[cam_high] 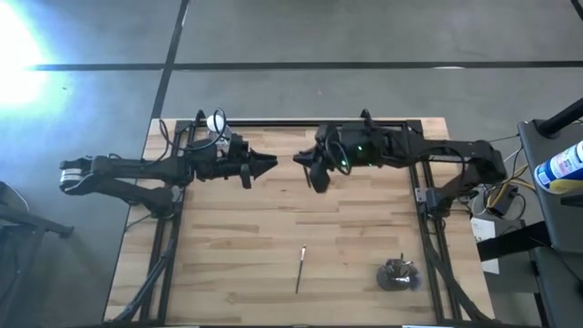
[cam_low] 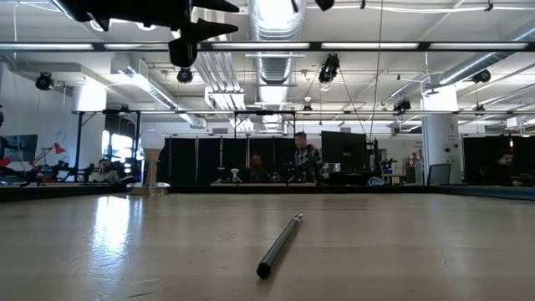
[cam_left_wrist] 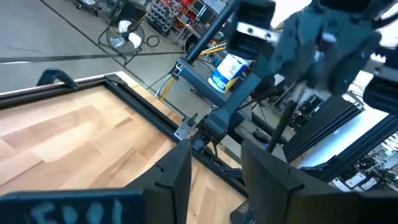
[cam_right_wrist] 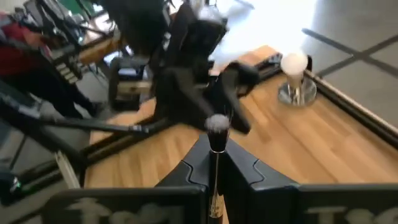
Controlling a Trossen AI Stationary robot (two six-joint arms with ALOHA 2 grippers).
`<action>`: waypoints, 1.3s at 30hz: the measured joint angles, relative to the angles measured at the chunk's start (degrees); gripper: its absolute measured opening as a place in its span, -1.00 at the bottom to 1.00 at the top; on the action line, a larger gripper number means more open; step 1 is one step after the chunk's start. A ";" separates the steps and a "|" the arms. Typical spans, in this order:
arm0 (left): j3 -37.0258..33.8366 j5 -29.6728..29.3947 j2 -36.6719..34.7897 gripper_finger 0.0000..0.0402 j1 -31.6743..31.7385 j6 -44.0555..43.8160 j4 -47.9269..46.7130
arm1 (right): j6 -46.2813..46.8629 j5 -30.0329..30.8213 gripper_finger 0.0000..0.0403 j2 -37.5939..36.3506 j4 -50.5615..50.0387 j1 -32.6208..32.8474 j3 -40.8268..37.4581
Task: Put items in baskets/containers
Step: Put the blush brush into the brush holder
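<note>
Nearest the low camera, one thin makeup brush (cam_low: 280, 245) lies flat on the wooden table (cam_high: 246, 237), its dark handle end toward the viewer and running away to the right; from above, the same brush (cam_high: 300, 269) sits alone on the near middle of the table. To its right, near the table's near right corner, stands the small round cup (cam_high: 398, 274), with several brushes apparently already in it, though their number is hard to make out. Both arms hover high over the far half of the table, stretched level toward each other from opposite sides, their tips close but apart. On the right, the right gripper (cam_right_wrist: 216, 163) has its fingers closed on a brush (cam_right_wrist: 217, 134), which stands up between them with its pale bristle tip showing above the fingertips; from above, that gripper (cam_high: 310, 164) is mostly a dark shape and the brush's thin dark handle can be seen sticking out below its fingers. On the left, the left gripper (cam_high: 266, 164) points right; its wrist camera shows the gripper (cam_left_wrist: 215, 168) with its two fingers set a little apart and nothing between them. In the low view only one arm's underside shows at the top left, cut off by the frame. A small white lamp-like object (cam_high: 217, 121) on a metal base stands at the far edge of the table, just behind the left arm. Beyond the table is a large workshop, where a person (cam_low: 306, 159) stands far off.
</note>
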 joint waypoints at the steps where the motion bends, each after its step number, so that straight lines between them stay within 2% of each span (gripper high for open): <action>1: 0.00 0.00 0.00 -0.35 0.00 -0.01 -0.18 | 0.12 0.29 -0.94 -0.78 -0.81 0.72 -0.66; 8: 0.00 0.00 0.00 -0.35 -0.02 0.04 -0.61 | 4.46 4.72 -0.94 -8.70 -2.82 7.23 -8.77; 13: 0.00 -0.02 0.00 -0.35 -0.02 0.23 -0.90 | 11.24 11.34 -0.94 -15.21 -5.83 13.95 -16.09; 20: -0.02 -0.02 0.00 -0.35 -0.02 1.02 -1.77 | 22.38 21.72 -0.94 -22.22 -7.61 26.91 -23.58; 29: -0.02 -0.02 0.00 -0.35 -0.02 1.00 -2.25 | 35.35 30.20 -0.94 -24.23 -10.49 41.79 -28.34; 36: -0.02 -0.04 0.00 -0.35 -0.02 0.98 -2.65 | 43.03 35.92 -0.94 -24.19 -12.31 50.17 -31.57; 39: -0.02 -0.04 0.00 -0.35 -0.02 0.95 -2.69 | 47.42 36.27 -0.94 -24.18 -14.98 53.44 -32.85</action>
